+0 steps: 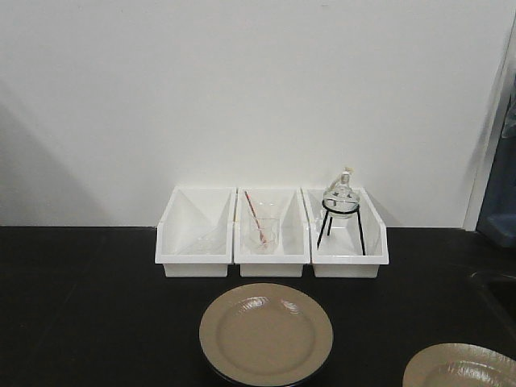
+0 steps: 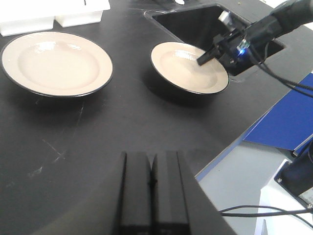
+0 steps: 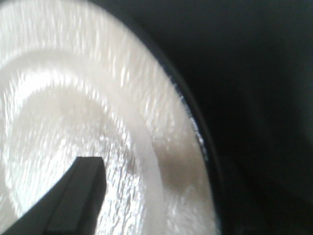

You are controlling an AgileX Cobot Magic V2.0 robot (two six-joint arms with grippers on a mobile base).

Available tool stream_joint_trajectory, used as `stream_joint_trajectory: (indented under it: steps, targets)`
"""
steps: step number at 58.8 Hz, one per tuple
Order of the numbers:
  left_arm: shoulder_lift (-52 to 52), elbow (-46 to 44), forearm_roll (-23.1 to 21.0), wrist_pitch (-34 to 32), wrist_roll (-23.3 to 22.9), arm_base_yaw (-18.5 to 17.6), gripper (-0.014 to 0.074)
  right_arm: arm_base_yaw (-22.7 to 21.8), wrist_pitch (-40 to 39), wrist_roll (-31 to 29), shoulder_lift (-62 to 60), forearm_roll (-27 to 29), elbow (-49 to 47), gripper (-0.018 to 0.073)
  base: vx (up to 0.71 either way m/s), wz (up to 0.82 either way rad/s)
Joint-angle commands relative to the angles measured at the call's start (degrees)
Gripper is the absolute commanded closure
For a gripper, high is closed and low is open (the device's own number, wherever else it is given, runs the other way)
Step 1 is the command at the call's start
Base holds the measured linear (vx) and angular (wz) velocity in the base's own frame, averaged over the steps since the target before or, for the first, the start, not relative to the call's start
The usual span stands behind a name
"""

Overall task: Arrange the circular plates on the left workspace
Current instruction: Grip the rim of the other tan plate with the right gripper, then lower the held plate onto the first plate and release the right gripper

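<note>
left wrist-mounted view: right gripper (image 2: 206, 58) has one finger over the hollow of the right plate (image 2: 176, 71), can't tell if the jaws pinch its rim; left gripper (image 2: 150, 188) jaws pressed together, empty, left plate (image 2: 56, 63) ahead-left of them on the countertop (image 2: 122, 127). looks like the grasp step, next needs a firm rim pinch then lift. both plates flat, face up, round, no long axis.

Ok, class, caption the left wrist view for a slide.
Right tool over round glossy tan plate; twin plate beside; black countertop.
</note>
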Motion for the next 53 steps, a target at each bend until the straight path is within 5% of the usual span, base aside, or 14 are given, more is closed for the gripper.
stream_joint_trajectory:
  steps: [1, 7, 18, 27, 40, 53]
  targets:
    - [0.3, -1.2, -3.9, -2.7, -0.6, -0.2, 0.0597, -0.2, 4.7, -2.7, -0.7, 4.1, -1.4, 0.0124, 0.0, 0.0]
    - [0.3, -1.2, -3.9, -2.7, -0.6, -0.2, 0.0597, -0.2, 6.1, -4.0, 0.5, 5.7, -1.4, 0.0226, 0.0, 0.0]
    - [0.3, -1.2, -3.9, -2.5, -0.9, -0.2, 0.0597, -0.2, 7.1, -5.8, 0.5, 8.5, -1.4, 0.0576, 0.0, 0.0]
    - [0.3, -1.2, -3.9, -2.3, -0.9, -0.2, 0.0597, -0.2, 8.2, -7.0, 0.0, 14.6, -1.4, 0.0569, 0.0, 0.0]
    - [0.3, -1.2, -3.9, -2.3, -0.9, -0.2, 0.0597, 0.4, 12.8, -10.7, -2.8, 32.6, -1.4, 0.0564, 0.0, 0.0]
    - [0.3, -1.2, -3.8, -2.3, -0.9, -0.2, 0.0597, 7.7, 16.6, -12.1, -5.0, 47.7, -1.4, 0.0563, 0.0, 0.0]
